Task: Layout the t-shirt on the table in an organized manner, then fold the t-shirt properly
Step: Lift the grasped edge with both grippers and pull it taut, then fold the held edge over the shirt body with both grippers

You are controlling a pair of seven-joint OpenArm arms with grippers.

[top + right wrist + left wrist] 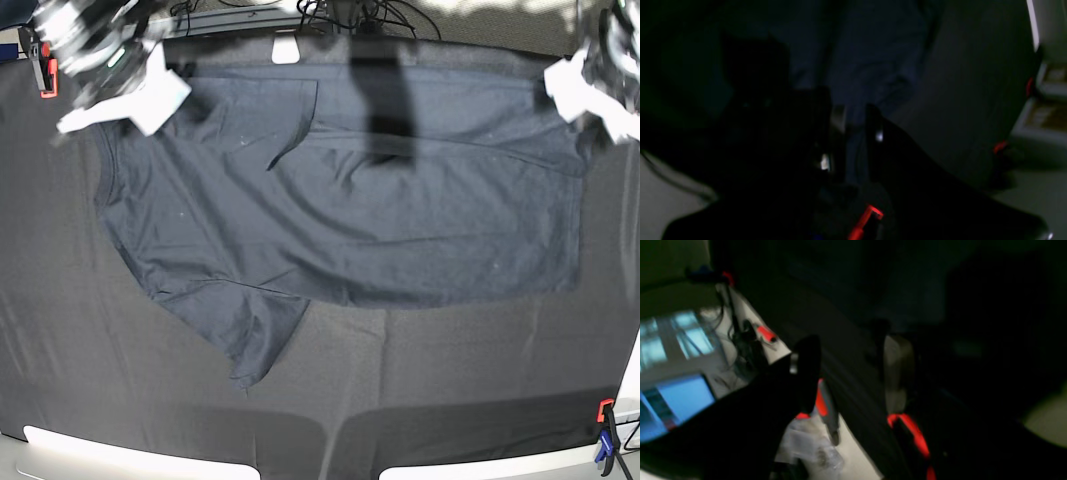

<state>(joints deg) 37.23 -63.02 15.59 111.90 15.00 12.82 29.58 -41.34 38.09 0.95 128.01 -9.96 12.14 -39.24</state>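
1. The t-shirt (340, 210) lies spread sideways across the far half of the desk (450, 370). It is mostly flat, but one sleeve (255, 335) trails toward the near edge and creases bunch around the upper middle. By my judgement the layout is largely done and no proper fold has begun.

2. The left pincer (850, 370) stands spread, with nothing between its fingers; the shirt lies ahead of it.

3. The right pincer (853, 133) has a narrow gap. The wrist view is dark, so I cannot tell whether cloth is caught there or merely lies beyond it.

4. Both pincers sit at the shirt's far corners, close to the desk's far edge and a red clamp (45, 72). Open bare desk lies on the near side of the shirt, away from the pincers.
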